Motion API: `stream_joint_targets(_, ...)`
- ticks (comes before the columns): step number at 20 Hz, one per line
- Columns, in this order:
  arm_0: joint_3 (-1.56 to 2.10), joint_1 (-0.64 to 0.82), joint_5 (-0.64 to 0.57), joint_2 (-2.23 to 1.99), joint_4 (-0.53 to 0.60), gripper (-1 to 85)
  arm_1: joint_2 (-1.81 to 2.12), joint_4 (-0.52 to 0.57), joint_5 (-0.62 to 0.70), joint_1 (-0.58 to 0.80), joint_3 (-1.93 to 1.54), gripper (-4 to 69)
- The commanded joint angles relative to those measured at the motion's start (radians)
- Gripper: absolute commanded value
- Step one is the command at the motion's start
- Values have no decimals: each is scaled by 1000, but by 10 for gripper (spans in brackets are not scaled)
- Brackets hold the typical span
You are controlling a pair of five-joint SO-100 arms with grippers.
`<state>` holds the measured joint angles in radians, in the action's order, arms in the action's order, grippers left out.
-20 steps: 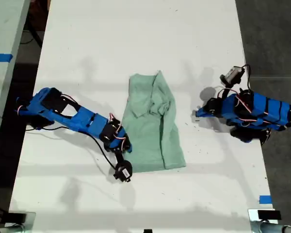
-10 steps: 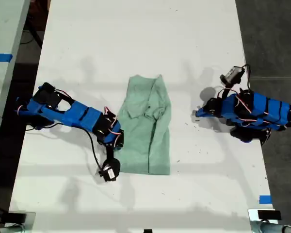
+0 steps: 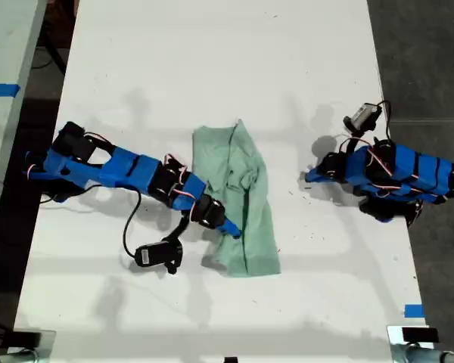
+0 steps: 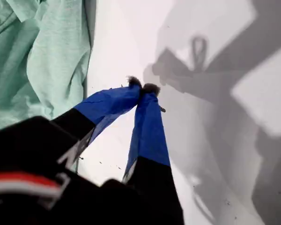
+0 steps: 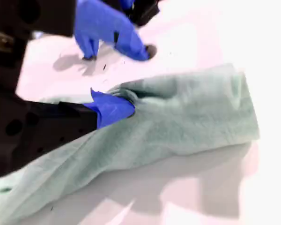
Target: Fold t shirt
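The wrinkled pale mint-green cotton t shirt point(image 3: 238, 200) lies long, top to bottom in the exterior view. My second gripper point(image 3: 231, 229) pinches its cloth. My first gripper point(image 3: 309, 177) is closed on nothing.

the exterior view looks straight down on the white table point(image 3: 212, 60), taking in both arms. each wrist view sits close behind its own jaws, low over the tabletop; all three share the t shirt point(image 3: 238, 204).
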<state>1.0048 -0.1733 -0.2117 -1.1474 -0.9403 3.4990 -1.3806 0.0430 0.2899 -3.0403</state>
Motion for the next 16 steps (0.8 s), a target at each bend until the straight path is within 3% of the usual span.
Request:
stream_joint_targets(1,-46,21,-67,-3,133,352,8,-8,17,3,-43,15)
stream_joint_targets(4,-37,34,-78,-38,132,167,8,-8,17,2,-43,15)
stream_joint_targets(6,-35,41,-83,-103,55,141,8,-8,18,2,-43,15)
stream_joint_targets(8,5,60,-31,-261,-130,141,8,-8,18,2,-43,15)
stream_joint_targets(10,190,101,0,-531,-172,101,8,-8,21,2,-43,15)
stream_joint_targets(13,673,290,0,-991,-95,70,8,-8,21,2,-43,15)
stream_joint_targets(16,1315,601,-48,-1529,86,-2,8,-8,20,0,-43,15)
